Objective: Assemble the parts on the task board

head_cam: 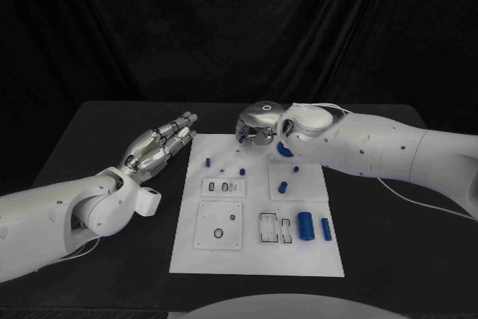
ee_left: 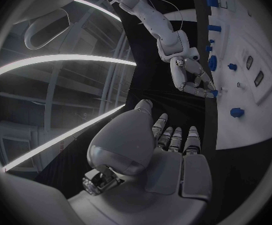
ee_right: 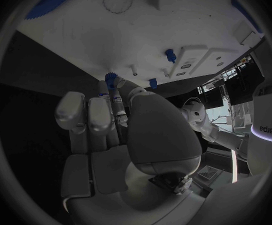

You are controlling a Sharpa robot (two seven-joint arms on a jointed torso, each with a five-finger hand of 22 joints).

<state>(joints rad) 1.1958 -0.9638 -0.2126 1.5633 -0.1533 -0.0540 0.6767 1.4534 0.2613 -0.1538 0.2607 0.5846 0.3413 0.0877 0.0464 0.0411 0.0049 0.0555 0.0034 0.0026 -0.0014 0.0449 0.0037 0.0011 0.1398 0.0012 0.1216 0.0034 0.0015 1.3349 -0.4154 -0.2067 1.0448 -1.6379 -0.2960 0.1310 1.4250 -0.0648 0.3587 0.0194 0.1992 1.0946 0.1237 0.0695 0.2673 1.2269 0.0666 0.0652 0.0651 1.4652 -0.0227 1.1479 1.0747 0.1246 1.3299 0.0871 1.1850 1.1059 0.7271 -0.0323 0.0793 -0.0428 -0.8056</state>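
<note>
The white task board (head_cam: pixel 257 253) lies in the middle of the black table. My right hand (head_cam: pixel 259 124) hangs over the board's far edge with its fingers curled down. Its fingertips pinch a small blue toothed part (ee_right: pixel 112 78), which sits at the board's edge (ee_left: pixel 215 92). My left hand (head_cam: pixel 164 145) hovers beside the board's far left corner, fingers stretched out and holding nothing. Small blue pegs (head_cam: pixel 242 172) stand on the far half of the board. Two blue cylinders (head_cam: pixel 306 226) lie near its right side. Another blue piece (head_cam: pixel 286 150) shows under my right wrist.
Raised white blocks with slots and holes (head_cam: pixel 223 188) sit on the board, with a larger square one (head_cam: pixel 219 226) nearer me. Black table surface (head_cam: pixel 110 146) runs along both sides of the board. A dark curtain hangs behind the table.
</note>
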